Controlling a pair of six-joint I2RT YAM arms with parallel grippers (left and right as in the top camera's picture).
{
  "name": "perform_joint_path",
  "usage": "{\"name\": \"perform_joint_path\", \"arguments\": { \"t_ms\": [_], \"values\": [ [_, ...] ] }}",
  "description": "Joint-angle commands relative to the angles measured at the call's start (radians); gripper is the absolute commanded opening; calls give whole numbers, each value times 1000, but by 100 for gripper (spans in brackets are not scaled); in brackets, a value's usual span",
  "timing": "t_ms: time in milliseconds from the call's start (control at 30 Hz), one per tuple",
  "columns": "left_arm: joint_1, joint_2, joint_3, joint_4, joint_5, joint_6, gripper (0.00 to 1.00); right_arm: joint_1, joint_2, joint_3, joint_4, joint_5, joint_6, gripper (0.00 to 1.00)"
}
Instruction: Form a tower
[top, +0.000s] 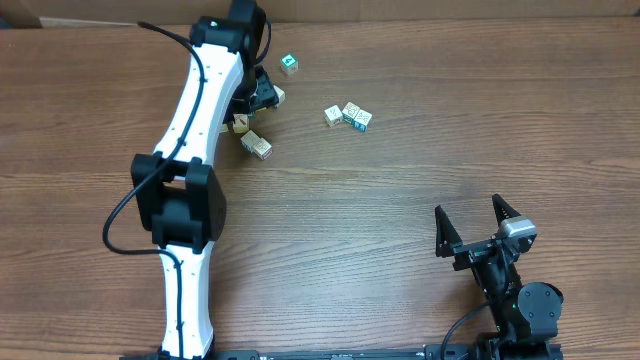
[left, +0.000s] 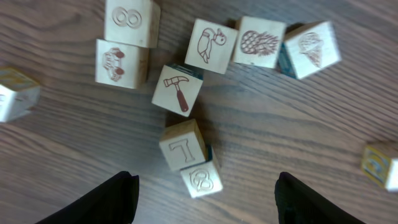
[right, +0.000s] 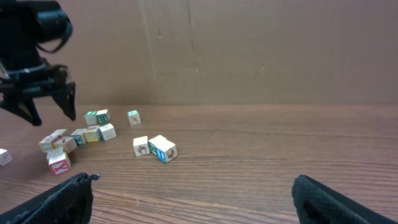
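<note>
l gripper (left: 205, 180) held wide, empty, above loose blocks (right: 59, 160) far left; r gripper (top: 468, 208) wide, near right; blocks could be pushed if clipped by l fingers (left: 118, 199).

Your left arm (top: 200, 110) wears glossy white link shells joined by bulky black joint housings (top: 180, 205), with a thin black cable (top: 113, 225) looping alongside. Your right arm (top: 515, 300) is all black, save a small silver-grey block (top: 517, 229) behind the right gripper (top: 468, 207) with its two pointed black fingers (top: 442, 225).
</note>
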Motion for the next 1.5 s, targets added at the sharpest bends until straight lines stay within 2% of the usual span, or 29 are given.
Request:
{"name": "perform_joint_path", "arguments": {
  "t_ms": [0, 433, 667, 800, 1100, 1200, 1367, 1467],
  "values": [
    [2, 39, -3, 2, 8, -51, 69, 0, -10, -11, 4, 2, -3, 100],
    [5, 119, -3, 6, 8, -95, 73, 0, -10, -11, 4, 2, -3, 100],
    [4, 123, -4, -3, 8, -96, 72, 0, -10, -11, 4, 2, -3, 100],
    [3, 124, -14, -6, 8, -98, 67, 0, -10, -11, 4, 2, -4, 100],
    [3, 124, -84, 6, 8, -186, 65, 0, -10, -11, 4, 2, -3, 100],
    [4, 124, -97, 21, 8, -185, 61, 0, -10, -11, 4, 2, -3, 100],
    [11, 124, -97, 36, 8, -185, 40, 0, -10, -11, 4, 2, -3, 100],
    [11, 124, -97, 35, 8, -185, 40, 0, -10, -11, 4, 2, -3, 100]
  ]
}}
